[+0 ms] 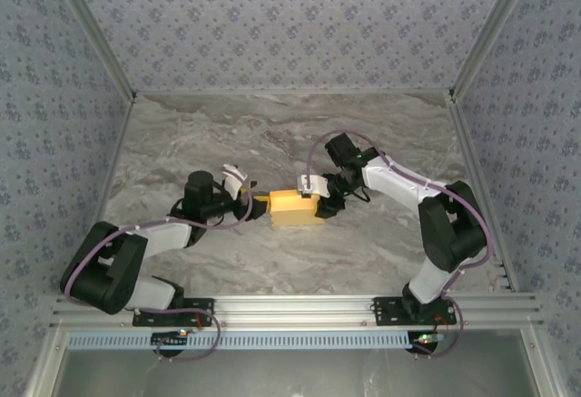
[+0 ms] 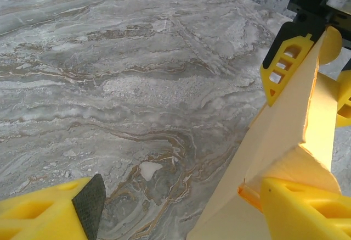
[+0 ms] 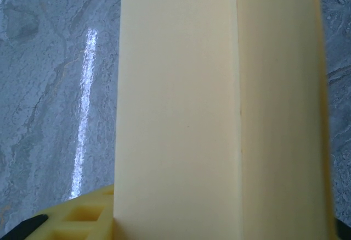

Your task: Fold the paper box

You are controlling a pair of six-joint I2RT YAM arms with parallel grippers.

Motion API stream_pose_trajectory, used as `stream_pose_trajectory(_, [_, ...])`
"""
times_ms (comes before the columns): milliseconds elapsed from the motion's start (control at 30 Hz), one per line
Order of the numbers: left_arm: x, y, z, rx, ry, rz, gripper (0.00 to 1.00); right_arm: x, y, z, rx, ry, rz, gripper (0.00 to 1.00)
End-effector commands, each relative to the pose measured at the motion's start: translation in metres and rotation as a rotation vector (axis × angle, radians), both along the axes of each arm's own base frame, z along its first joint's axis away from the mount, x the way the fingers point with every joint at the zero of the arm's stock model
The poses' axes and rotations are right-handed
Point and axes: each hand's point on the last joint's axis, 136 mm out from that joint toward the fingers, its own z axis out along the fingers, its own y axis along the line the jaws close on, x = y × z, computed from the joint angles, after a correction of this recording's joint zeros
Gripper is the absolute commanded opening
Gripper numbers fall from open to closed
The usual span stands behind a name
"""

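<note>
Left wrist view: the left gripper [image 2: 181,199] stands wide, one finger [image 2: 307,210] touching a raised flap of the box [image 2: 274,141]. Beyond it, another yellow finger [image 2: 282,59] presses the card. Right wrist view: the right gripper [image 3: 214,226] clamps the pale yellow card. From above, the box sits mid-table [image 1: 227,133] between both grippers. The table is grey marble and the walls [image 1: 290,15] are floral. Close up, the box's edges are cut off.
</note>
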Motion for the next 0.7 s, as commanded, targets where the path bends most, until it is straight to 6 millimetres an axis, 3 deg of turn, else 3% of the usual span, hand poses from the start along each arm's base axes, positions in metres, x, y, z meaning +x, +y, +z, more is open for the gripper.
stream_pose_trajectory(0, [-0.007, -0.017, 0.023, -0.035, -0.062, -0.093, 0.76, -0.013, -0.008, -0.016, -0.069, 0.076, 0.015, 0.41])
stream_pose_trajectory(267, [-0.002, -0.009, 0.011, 0.025, -0.070, -0.058, 0.77, -0.012, -0.009, -0.016, -0.086, 0.061, 0.021, 0.42])
stream_pose_trajectory(433, [-0.003, -0.004, 0.016, 0.030, -0.109, -0.059, 0.76, -0.009, -0.007, -0.015, -0.081, 0.042, 0.017, 0.44])
stream_pose_trajectory(567, [-0.009, -0.005, 0.014, 0.038, -0.113, -0.086, 0.76, 0.008, -0.001, -0.006, -0.047, 0.054, -0.093, 0.56])
stream_pose_trajectory(667, [-0.011, -0.005, 0.011, 0.045, -0.116, -0.091, 0.76, 0.013, 0.002, 0.003, -0.014, -0.001, -0.110, 0.58])
